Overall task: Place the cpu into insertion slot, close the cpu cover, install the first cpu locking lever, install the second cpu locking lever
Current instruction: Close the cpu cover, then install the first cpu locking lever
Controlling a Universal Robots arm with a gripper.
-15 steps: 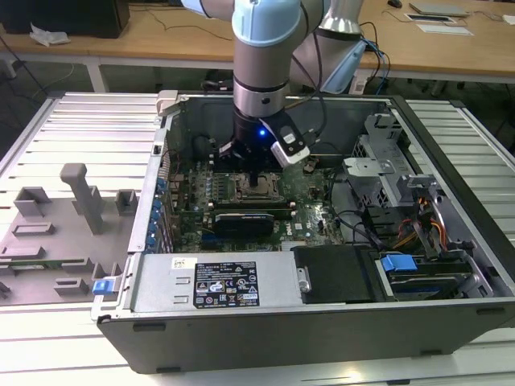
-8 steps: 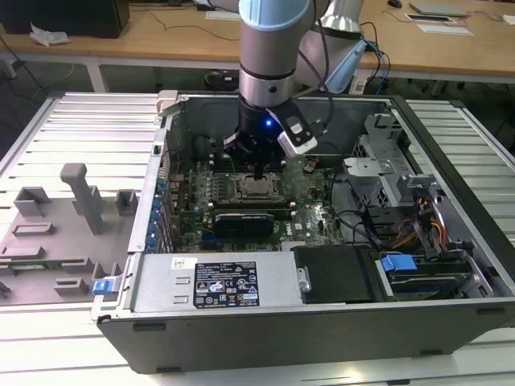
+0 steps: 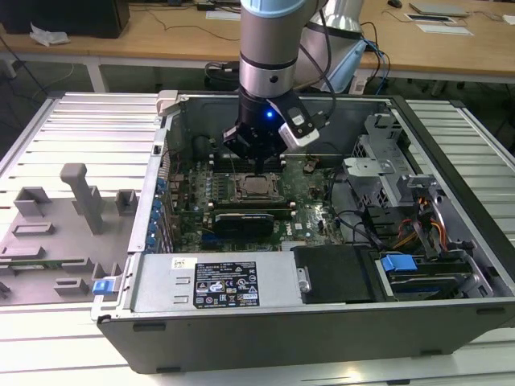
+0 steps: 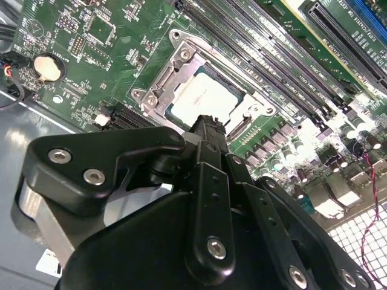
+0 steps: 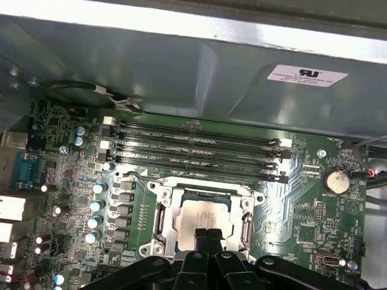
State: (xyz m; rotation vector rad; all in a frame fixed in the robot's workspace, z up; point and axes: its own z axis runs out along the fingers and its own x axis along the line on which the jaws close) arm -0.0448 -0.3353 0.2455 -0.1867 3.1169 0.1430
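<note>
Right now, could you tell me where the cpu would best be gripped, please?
Probably the cpu by two opposite edges of its silver top, from straight above: it lies flat in the insertion slot, framed by metal, so no side approach is open.

This is a robotics lab or test workshop, set in an office-like room. A desktop computer case [image 3: 161,289] lies open on its side on a bench of ribbed metal slats [image 3: 72,129]. Its green circuit board [image 5: 290,199] is bared and a robot arm [image 3: 269,40] reaches down into it. Plastic holders [image 3: 80,201] (all one flat grey) stand near the bench's edge at the exterior view's left. Behind the bench are wooden desks [image 3: 161,36] with papers [image 3: 442,28] and trailing cables [image 3: 217,72].
</note>
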